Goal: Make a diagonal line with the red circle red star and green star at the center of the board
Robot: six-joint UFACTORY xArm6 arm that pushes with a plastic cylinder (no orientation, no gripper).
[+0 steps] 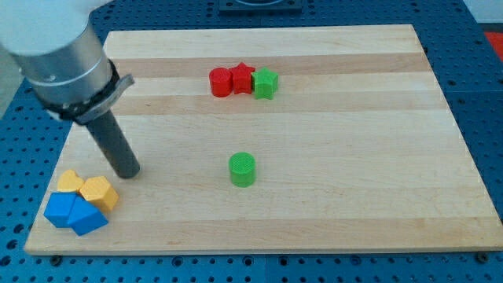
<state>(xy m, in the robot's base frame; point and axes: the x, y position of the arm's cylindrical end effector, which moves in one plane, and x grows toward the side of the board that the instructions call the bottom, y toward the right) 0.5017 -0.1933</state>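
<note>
up near the view's top, a little left of the middle of the board point(354, 157), the red circle point(221, 82), the red star point(242, 78) and the green star point(266, 82) sit pressed together in a nearly level row, red circle on the view's left, green star on the view's right, each touching its neighbour. below them, well apart and near the board's middle, stands one green circle point(242, 169), alone, with open wood between it and the row. my tip point(126, 170) rests on the board far to the view's left, well away from the three and just above the cluster in the bottom left corner; it is a bare rod with no pincer, so nothing is held. that cluster has two yellow blocks point(88, 189) and two blue blocks point(72, 213) packed tight, their shapes hard to make out. in all: two red, two green, two yellow, two blue. the arm's grey body point(59, 55) is cut off at the view's top left and hides part of the board's left edge.
</note>
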